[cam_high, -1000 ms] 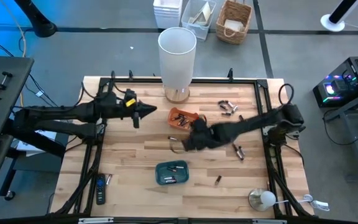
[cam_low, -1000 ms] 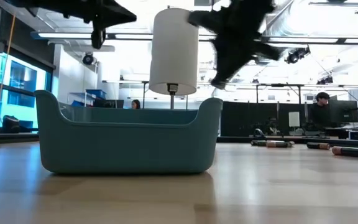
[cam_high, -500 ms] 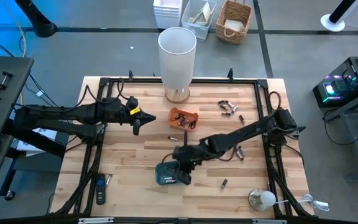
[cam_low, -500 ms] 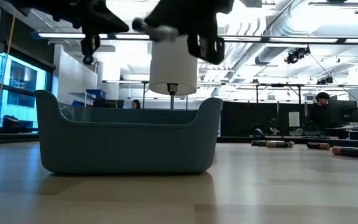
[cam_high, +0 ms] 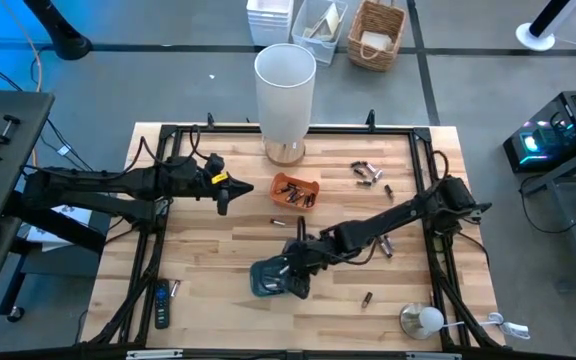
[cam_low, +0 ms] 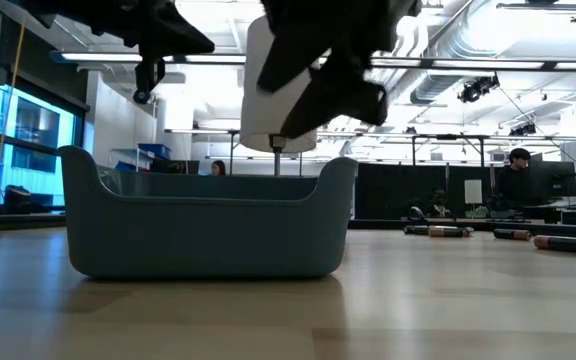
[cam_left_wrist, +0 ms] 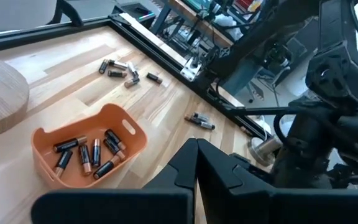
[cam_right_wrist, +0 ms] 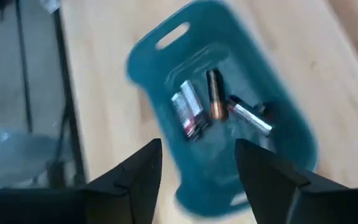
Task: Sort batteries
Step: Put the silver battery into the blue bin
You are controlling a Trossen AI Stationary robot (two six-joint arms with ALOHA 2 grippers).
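A teal tray (cam_high: pixel 271 278) near the table's middle front holds several batteries (cam_right_wrist: pixel 211 106). My right gripper (cam_right_wrist: pixel 197 180) hovers open just above it, pointing down, and also shows over the tray's rim in the low view (cam_low: pixel 328 70). The orange tray (cam_left_wrist: pixel 89 149) farther back holds several copper-brown batteries (cam_left_wrist: pixel 86 155). Loose batteries lie at the far right (cam_high: pixel 368 173), right of centre (cam_high: pixel 383 243) and near the front (cam_high: pixel 366 298). My left gripper (cam_high: pixel 223 187) hangs shut and empty above the table, left of the orange tray (cam_high: pixel 296 190).
A tall white lamp shade (cam_high: pixel 285 95) on a wooden foot stands at the far middle. A black remote (cam_high: pixel 161 305) lies at the front left and a round metal object (cam_high: pixel 423 320) at the front right. A black frame (cam_high: pixel 168 130) borders the table.
My right gripper has swung from beside the orange tray toward the table's near edge, over the teal tray, tipping downward and rolling. It carried a silvery battery half a second ago; now the fingers stand apart and the battery is gone from between them.
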